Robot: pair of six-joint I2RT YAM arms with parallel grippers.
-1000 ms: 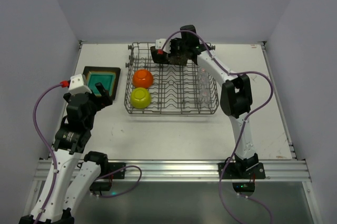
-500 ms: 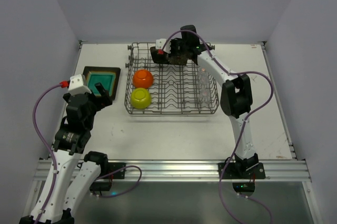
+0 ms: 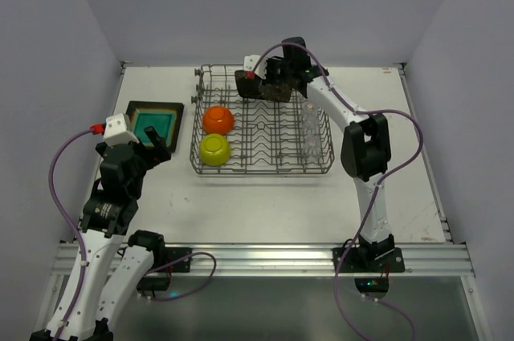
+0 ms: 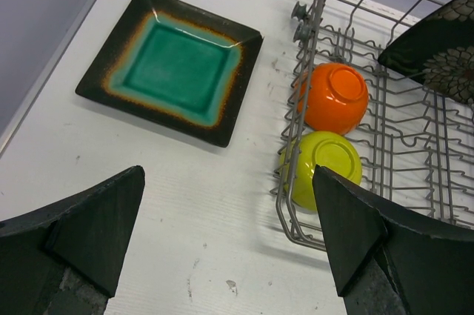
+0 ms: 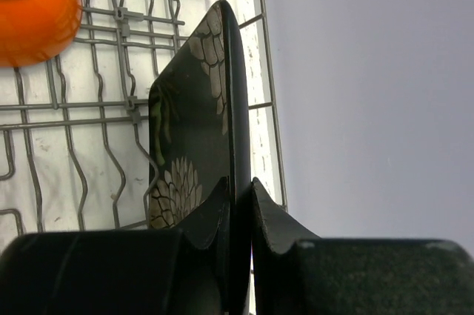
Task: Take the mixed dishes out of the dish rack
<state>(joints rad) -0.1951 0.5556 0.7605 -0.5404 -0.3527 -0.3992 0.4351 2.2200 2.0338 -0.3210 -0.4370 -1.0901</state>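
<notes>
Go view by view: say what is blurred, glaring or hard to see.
Top view: even light, sharp, but the glasses barely show in the rack. Left wrist: near fingers soft, teal plate crisp. Right wrist: fingers dark, pinching the flowered plate; glare spot on the orange bowl.

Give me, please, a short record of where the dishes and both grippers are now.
teal-centred plate: flat on the table, left of the dish rack
flowered plate: on edge at the rack's far end, clamped by the right gripper
orange bowl: upside down in the rack, left side
yellow-green bowl: upside down, just nearer than the orange one
clear glasses: rack's right side; count unclear
left gripper: open, empty, above the table
</notes>
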